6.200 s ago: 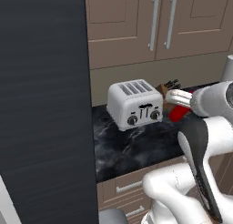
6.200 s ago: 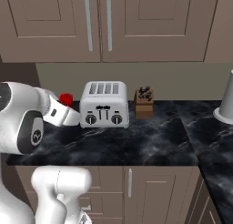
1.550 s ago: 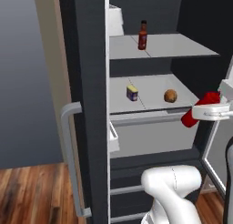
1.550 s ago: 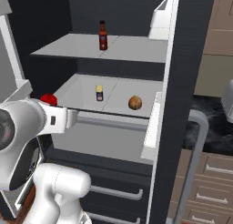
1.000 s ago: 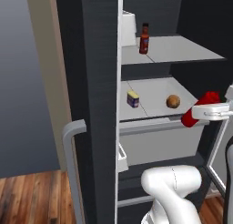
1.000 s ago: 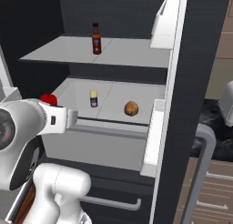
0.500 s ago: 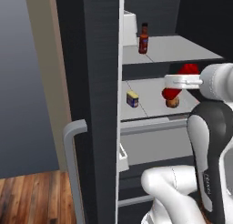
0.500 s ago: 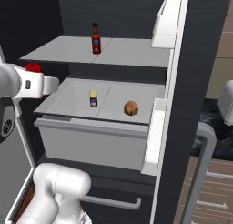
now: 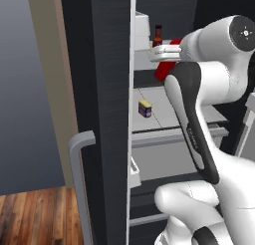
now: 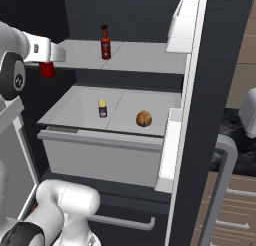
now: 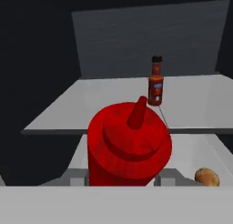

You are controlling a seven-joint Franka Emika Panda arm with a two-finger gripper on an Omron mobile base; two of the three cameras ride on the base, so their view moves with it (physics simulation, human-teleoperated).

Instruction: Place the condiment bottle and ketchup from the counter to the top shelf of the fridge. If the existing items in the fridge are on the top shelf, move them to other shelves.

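Ketchup (image 11: 129, 145) sits clamped in the gripper (image 11: 123, 177), red squeeze bottle with its nozzle pointing upward, jaws partly closed on its body and holding it firm. From the right base camera the red bottle (image 10: 47, 68) hangs just under the hand (image 10: 49, 52), out in front of the left end of the top shelf (image 10: 145, 57) and about level with its edge, not yet over it. And there on that shelf stands the condiment bottle (image 10: 105, 42), upright with a dark cap, so half the job looks done. Raised a little higher, the ketchup can slide straight in over the shelf lip rather than drop from above, which makes sense with so little room under the fridge ceiling. One level down, a small yellow-lidded jar (image 10: 102, 108) and a round brown item (image 10: 144, 118) rest on the lower shelf, well apart from each other and clear of the top one, so nothing needs shifting up there. Next, I'd judge, a small lift, a push forward and a set-down beside the condiment bottle, with enough gap not to knock it. Fridge door (image 9: 97, 104) stands wide open on the left.
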